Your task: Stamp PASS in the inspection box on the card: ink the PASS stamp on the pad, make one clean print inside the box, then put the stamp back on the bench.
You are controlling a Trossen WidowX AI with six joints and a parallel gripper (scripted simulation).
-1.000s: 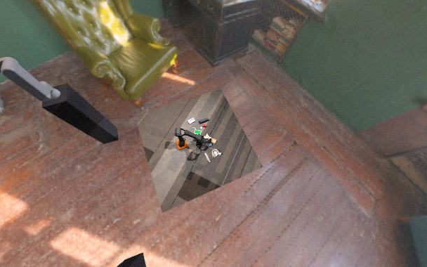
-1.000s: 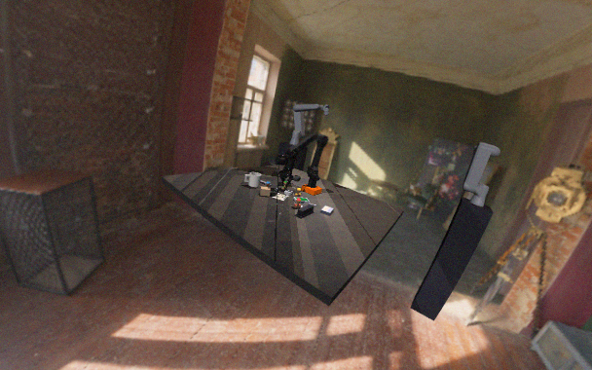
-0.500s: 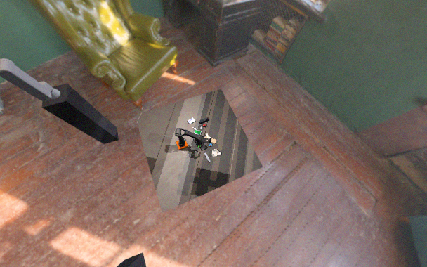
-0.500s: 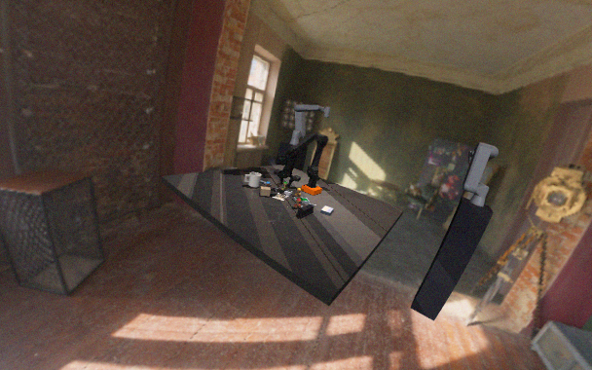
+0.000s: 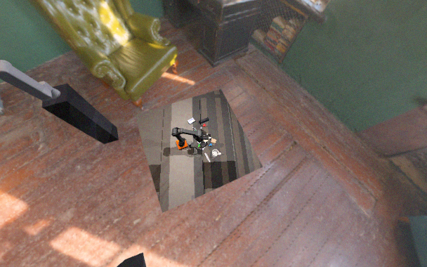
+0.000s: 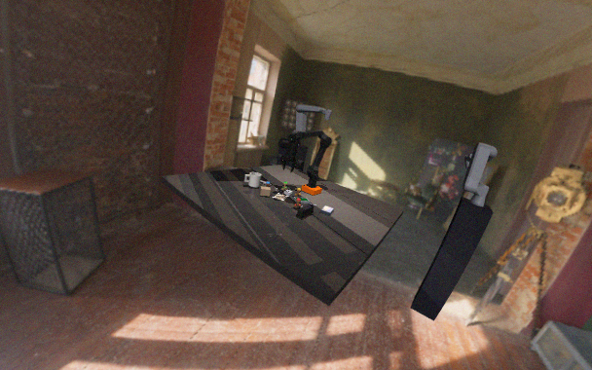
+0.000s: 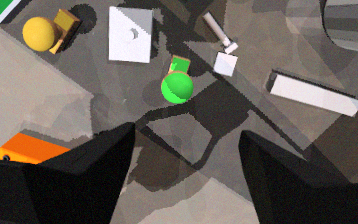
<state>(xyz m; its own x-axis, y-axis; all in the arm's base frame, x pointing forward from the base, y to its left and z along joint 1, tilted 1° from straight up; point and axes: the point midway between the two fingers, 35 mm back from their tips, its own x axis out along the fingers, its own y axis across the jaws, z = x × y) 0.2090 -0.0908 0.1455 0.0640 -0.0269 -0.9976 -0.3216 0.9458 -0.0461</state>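
Wrist view, bench (image 7: 40,95) seen from above: my gripper (image 7: 188,134) hangs released and holding nothing, its two dark jaws filling the lower left and lower right of the frame with bare bench between them. The PASS stamp (image 7: 177,86), green knob and green-faced block, lies on the bench at centre frame, just above the gap and apart from both jaws. Its long axis runs up-frame from knob to block, tilted slightly; judged from this, the stamp appears already set down.

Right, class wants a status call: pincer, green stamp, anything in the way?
Pincer open, holding nothing, raised above the bench. Green stamp lying on the bench, apart from the fingers. White card beyond it; yellow stamp off to the side, nothing blocking.
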